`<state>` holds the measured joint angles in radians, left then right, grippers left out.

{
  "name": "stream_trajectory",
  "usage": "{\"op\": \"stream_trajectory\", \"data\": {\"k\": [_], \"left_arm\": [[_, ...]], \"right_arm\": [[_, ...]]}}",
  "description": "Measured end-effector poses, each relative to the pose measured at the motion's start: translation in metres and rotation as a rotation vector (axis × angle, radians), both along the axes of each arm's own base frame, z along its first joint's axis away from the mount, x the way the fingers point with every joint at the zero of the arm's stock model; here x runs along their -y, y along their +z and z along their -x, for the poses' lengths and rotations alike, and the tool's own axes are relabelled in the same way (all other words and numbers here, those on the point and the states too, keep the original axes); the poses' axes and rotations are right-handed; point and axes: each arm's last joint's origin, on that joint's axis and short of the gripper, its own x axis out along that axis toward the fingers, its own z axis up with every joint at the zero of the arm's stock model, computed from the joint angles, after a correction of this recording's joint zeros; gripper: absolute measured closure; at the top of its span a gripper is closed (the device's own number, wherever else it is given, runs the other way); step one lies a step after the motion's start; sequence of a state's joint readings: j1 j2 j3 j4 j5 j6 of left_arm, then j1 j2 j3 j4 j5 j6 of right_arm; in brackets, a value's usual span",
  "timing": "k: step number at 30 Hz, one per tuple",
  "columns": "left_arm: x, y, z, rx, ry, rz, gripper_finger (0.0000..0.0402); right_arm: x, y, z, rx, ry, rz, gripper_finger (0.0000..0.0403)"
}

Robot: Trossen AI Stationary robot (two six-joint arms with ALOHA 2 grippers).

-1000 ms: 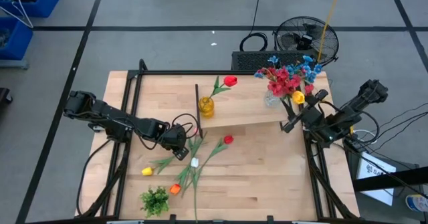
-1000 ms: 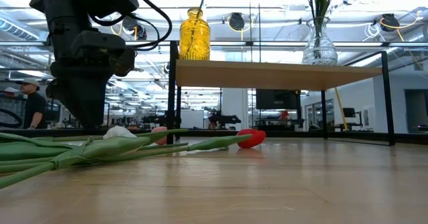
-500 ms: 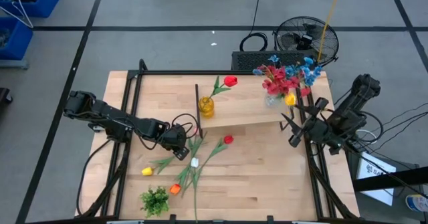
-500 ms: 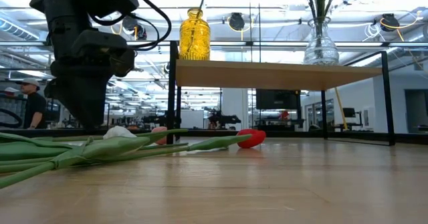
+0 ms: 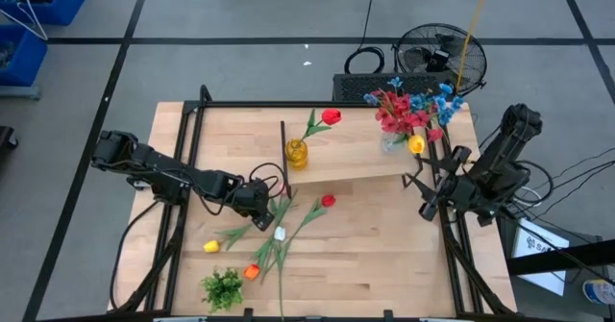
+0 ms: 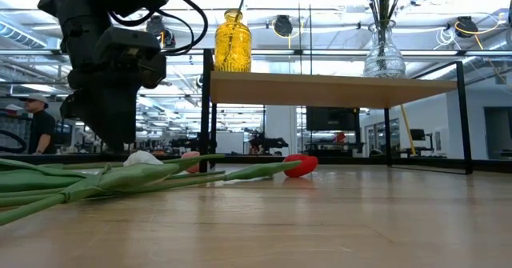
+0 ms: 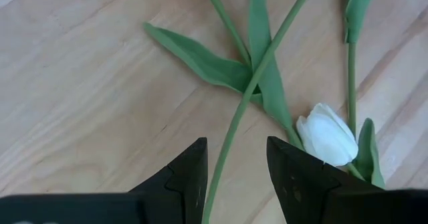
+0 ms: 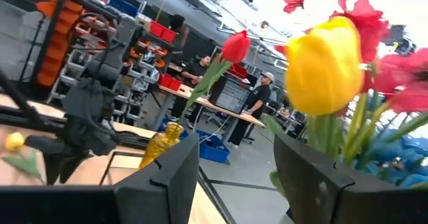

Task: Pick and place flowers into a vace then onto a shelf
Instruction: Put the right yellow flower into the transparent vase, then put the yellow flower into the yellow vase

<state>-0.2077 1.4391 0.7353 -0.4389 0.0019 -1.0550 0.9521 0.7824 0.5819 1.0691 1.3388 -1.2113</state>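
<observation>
On the shelf stand a clear vase with red, blue and yellow flowers and a yellow vase with one red tulip. Loose tulips lie flat on the tabletop: red, white, yellow and orange. My left gripper is open low over them, its fingers on either side of a green stem, beside the white tulip. My right gripper is open in front of the shelf's right end, clear of the bouquet, facing the yellow tulip.
A short green leafy clump lies near the table's near edge. Thin black shelf legs stand by the left arm. Black frame rails run along the table's left and right sides. Bare wood lies between the loose flowers and the right arm.
My right gripper has drawn back from the bouquet in the clear vase, toward the table's near edge, and has turned, staying open. The yellow tulip that stood between its fingers now leans free in the bouquet, shifted slightly left. My left arm has shifted a little over the stems.
</observation>
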Motion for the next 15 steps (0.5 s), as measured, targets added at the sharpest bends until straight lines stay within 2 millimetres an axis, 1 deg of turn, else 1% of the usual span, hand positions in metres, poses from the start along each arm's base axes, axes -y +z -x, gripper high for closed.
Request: {"op": "stream_trajectory", "data": {"k": [4,8,11,15], "left_arm": [[0.001,0.0,0.0,-0.004,-0.008,0.019,0.0245],[0.001,0.0,0.0,-0.005,-0.01,0.022,0.0245],[0.001,0.0,0.0,-0.005,-0.011,0.024,0.0245],[0.002,0.0,0.001,-0.016,-0.032,0.075,0.0245]], "right_arm": [[-0.007,-0.003,0.0,0.0,0.045,0.001,0.0216],[-0.016,-0.006,0.0,0.036,0.109,-0.068,0.0216],[-0.027,-0.017,-0.006,0.043,0.162,-0.134,0.0216],[-0.042,-0.035,-0.02,0.033,0.267,-0.18,0.0216]]}}
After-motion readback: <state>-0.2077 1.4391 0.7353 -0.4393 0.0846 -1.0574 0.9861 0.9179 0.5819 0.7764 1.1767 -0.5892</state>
